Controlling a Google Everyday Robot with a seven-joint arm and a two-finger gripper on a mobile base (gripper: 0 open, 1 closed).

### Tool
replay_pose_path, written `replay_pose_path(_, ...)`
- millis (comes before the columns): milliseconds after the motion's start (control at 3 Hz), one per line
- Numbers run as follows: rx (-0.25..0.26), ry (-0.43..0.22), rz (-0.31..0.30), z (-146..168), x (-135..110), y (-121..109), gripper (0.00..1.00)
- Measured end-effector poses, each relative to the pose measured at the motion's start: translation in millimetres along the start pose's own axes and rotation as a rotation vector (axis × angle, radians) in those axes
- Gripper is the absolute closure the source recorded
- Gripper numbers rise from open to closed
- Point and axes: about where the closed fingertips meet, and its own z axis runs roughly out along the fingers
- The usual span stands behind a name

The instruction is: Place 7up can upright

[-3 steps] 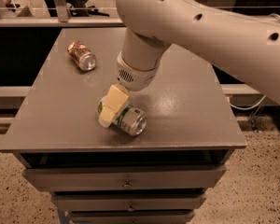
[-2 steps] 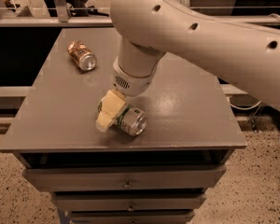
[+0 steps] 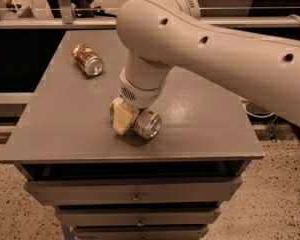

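The 7up can (image 3: 147, 125) lies on its side near the front middle of the grey table (image 3: 200, 129), its silver end facing the camera; most of its body is hidden behind the gripper. My gripper (image 3: 123, 118), cream-coloured at the tip, points down from the large white arm (image 3: 215, 49) and is closing around the can, low over the table top.
An orange-brown patterned can (image 3: 88, 59) lies on its side at the back left of the table. Drawers (image 3: 135, 196) run below the front edge. A dark rail and clutter stand behind the table; speckled floor lies to the right.
The arm has come down a little over the table. The gripper and the can have stayed at nearly the same spot, the can shifting only slightly.
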Motion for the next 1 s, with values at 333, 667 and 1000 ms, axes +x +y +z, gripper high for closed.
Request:
replay_pose_path(333,0.006,-0.029,0.027,0.4,-3.6,-7.1,0.72)
replay_pose_path(667,0.018,-0.074,0.030,-10.9,-10.0,-19.4,0.95)
replay_pose_path(1000,0.002,-0.229,0.056,-39.1,-22.4,-50.1,1.00)
